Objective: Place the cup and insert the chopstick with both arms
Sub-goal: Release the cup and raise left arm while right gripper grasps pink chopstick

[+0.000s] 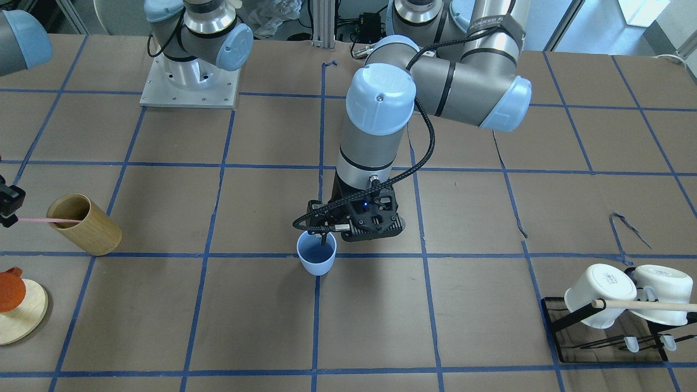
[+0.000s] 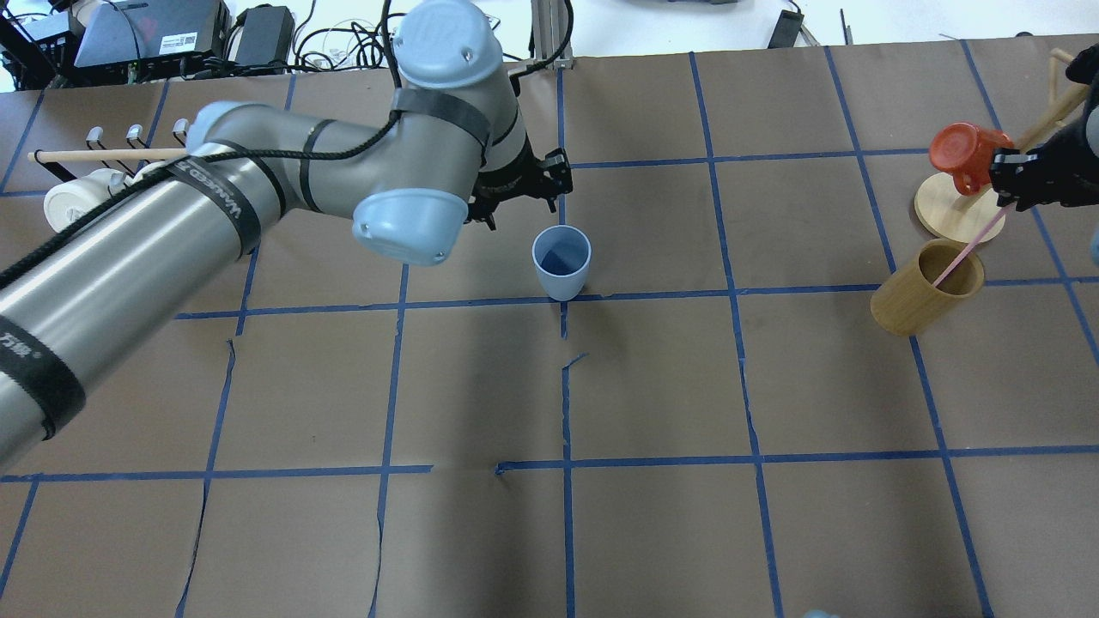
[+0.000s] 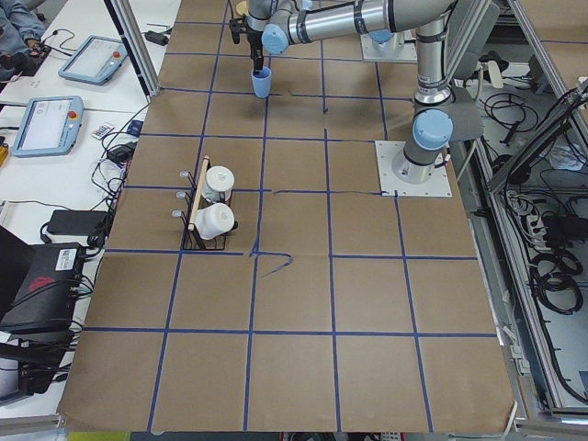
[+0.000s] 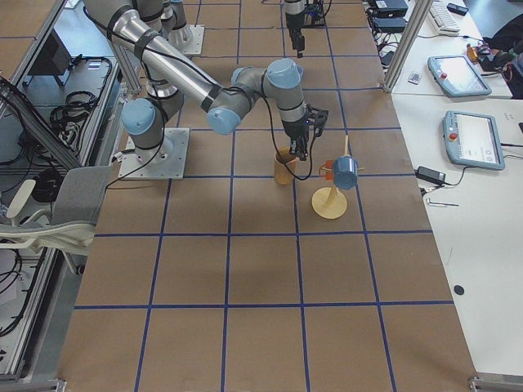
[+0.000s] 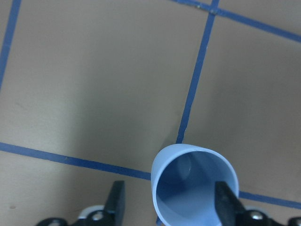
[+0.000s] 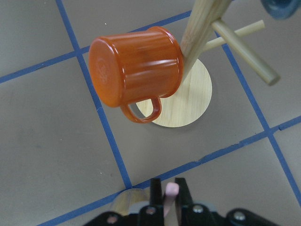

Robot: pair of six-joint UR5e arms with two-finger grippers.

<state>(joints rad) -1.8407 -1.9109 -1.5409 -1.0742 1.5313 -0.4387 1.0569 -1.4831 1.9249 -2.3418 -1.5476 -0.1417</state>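
Note:
The light-blue cup [image 1: 316, 260] [image 2: 561, 262] [image 5: 193, 188] stands upright on the brown table near its middle, on a blue tape line. My left gripper [image 1: 324, 238] [image 5: 171, 202] hovers just above it, open. Both fingers are above the cup, clear of its rim and wall. At the table's end, my right gripper [image 2: 1006, 184] [image 6: 169, 193] is shut on the upper end of the pale pink chopstick [image 2: 966, 249] [image 1: 46, 220]. The stick's lower end slants into a tan bamboo cup [image 2: 923, 296].
An orange mug [image 6: 136, 70] [image 2: 966, 154] hangs on a wooden mug tree [image 6: 188, 101] right beside the right gripper. At the opposite end stands a black rack [image 1: 566, 316] with a wooden dowel and two white mugs [image 1: 599, 296].

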